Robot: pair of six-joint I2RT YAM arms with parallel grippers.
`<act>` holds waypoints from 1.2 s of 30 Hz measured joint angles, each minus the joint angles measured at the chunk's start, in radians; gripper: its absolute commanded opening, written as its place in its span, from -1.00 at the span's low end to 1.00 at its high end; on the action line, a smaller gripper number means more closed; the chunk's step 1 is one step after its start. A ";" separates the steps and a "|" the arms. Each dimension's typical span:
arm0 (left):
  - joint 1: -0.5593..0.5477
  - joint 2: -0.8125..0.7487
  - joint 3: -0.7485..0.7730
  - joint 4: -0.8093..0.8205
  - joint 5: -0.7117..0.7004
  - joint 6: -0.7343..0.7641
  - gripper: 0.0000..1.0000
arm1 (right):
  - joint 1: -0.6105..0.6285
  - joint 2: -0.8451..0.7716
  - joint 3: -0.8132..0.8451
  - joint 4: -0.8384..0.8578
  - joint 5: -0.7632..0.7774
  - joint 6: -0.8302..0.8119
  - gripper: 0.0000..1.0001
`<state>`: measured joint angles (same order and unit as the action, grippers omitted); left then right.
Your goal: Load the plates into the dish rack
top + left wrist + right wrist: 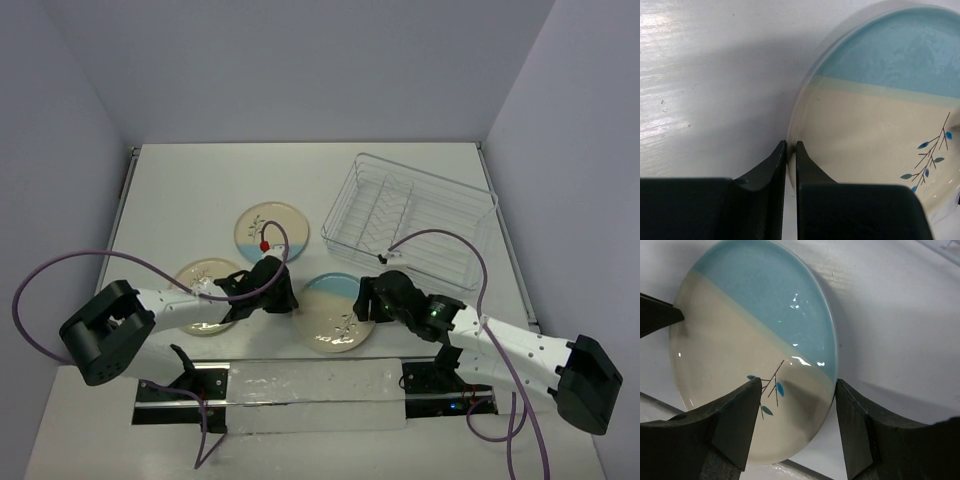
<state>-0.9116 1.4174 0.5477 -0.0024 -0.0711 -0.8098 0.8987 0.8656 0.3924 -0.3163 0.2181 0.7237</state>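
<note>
A cream and light-blue plate (335, 318) (875, 100) (755, 325) with a sprig motif lies near the front of the table, between both grippers. My left gripper (288, 300) (791, 144) is shut on its left rim, which shows between the fingertips. My right gripper (362, 305) (799, 387) stands open astride the plate's right edge, one finger over its face and the other just outside the rim. A second sprig plate (270, 228) lies further back. A cream plate (200, 285) is partly hidden under my left arm. The wire dish rack (410, 215) stands empty at the back right.
Purple cables (60, 270) loop from both arms over the table. A clear sheet (300, 395) covers the near edge between the arm bases. Walls close in on the table's left, right and far edges.
</note>
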 measured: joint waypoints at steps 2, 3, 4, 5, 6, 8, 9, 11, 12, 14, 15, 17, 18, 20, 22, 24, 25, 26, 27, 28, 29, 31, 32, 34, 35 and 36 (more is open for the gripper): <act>0.001 -0.008 -0.011 0.014 0.000 -0.002 -0.99 | -0.002 -0.005 0.008 0.001 0.006 -0.008 0.32; 0.002 -0.011 -0.018 0.022 0.000 -0.004 -0.99 | -0.002 -0.008 0.012 0.002 0.010 -0.010 0.31; 0.002 -0.019 -0.023 0.028 -0.001 -0.006 -0.99 | -0.003 -0.009 0.018 0.002 0.012 -0.013 0.30; 0.002 -0.026 -0.032 0.037 -0.004 -0.009 -0.99 | -0.003 -0.011 0.024 0.002 0.016 -0.015 0.29; 0.002 -0.033 -0.040 0.046 -0.007 -0.011 -0.99 | -0.004 -0.012 0.031 0.004 0.020 -0.018 0.28; 0.002 -0.052 -0.060 0.056 -0.018 -0.016 -0.99 | -0.006 -0.012 0.048 0.020 0.026 -0.024 0.27; 0.002 -0.062 -0.069 0.059 -0.024 -0.018 -0.99 | -0.006 -0.013 0.058 0.029 0.028 -0.027 0.27; 0.002 -0.090 -0.090 0.059 -0.039 -0.022 -0.99 | -0.008 -0.012 0.078 0.060 0.024 -0.031 0.26; 0.002 -0.106 -0.103 0.058 -0.046 -0.023 -0.99 | -0.009 -0.012 0.090 0.083 0.015 -0.032 0.25; 0.002 -0.135 -0.125 0.057 -0.057 -0.026 -1.00 | -0.009 -0.011 0.116 0.134 -0.009 -0.031 0.25; 0.002 -0.146 -0.133 0.057 -0.060 -0.027 -1.00 | -0.009 -0.010 0.130 0.162 -0.024 -0.030 0.25; 0.001 -0.153 -0.142 0.059 -0.058 -0.033 -0.99 | -0.006 0.001 0.158 0.227 -0.068 -0.020 0.25; -0.002 -0.153 -0.143 0.059 -0.054 -0.035 -1.00 | -0.003 0.011 0.170 0.259 -0.093 -0.014 0.25; -0.006 -0.153 -0.144 0.059 -0.047 -0.038 -1.00 | 0.003 0.038 0.190 0.308 -0.139 -0.005 0.25; -0.009 -0.150 -0.144 0.060 -0.041 -0.043 -0.99 | 0.005 0.062 0.199 0.336 -0.173 0.001 0.25; -0.010 -0.148 -0.144 0.062 -0.036 -0.044 -1.00 | 0.007 0.085 0.201 0.346 -0.194 0.008 0.25; -0.010 -0.148 -0.144 0.062 -0.034 -0.044 -1.00 | 0.007 0.097 0.202 0.345 -0.199 0.011 0.25; -0.010 -0.148 -0.144 0.063 -0.034 -0.044 -1.00 | 0.007 0.107 0.203 0.343 -0.200 0.013 0.25; -0.010 -0.148 -0.144 0.063 -0.034 -0.044 -1.00 | 0.007 0.118 0.205 0.336 -0.198 0.015 0.18; -0.010 -0.148 -0.144 0.063 -0.034 -0.044 -0.99 | 0.007 0.127 0.207 0.329 -0.195 0.016 0.16; -0.010 -0.149 -0.144 0.063 -0.034 -0.044 -0.99 | 0.007 0.138 0.211 0.316 -0.189 0.017 0.08; -0.010 -0.151 -0.144 0.061 -0.034 -0.044 -1.00 | 0.007 0.162 0.224 0.291 -0.183 0.018 -0.20; -0.010 -0.153 -0.144 0.059 -0.034 -0.044 -0.99 | 0.007 0.173 0.230 0.282 -0.180 0.021 -0.27; -0.011 -0.156 -0.144 0.058 -0.034 -0.044 -1.00 | 0.008 0.195 0.239 0.267 -0.177 0.015 -0.41; -0.011 -0.158 -0.144 0.058 -0.034 -0.044 -1.00 | 0.009 0.206 0.244 0.261 -0.177 0.013 -0.59; -0.011 -0.162 -0.144 0.059 -0.034 -0.044 -1.00 | 0.008 0.217 0.251 0.253 -0.176 0.011 -0.73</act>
<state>-0.9229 1.2553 0.4042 0.0570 -0.1047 -0.8543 0.9071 1.0824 0.6437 -0.0634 0.0421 0.7348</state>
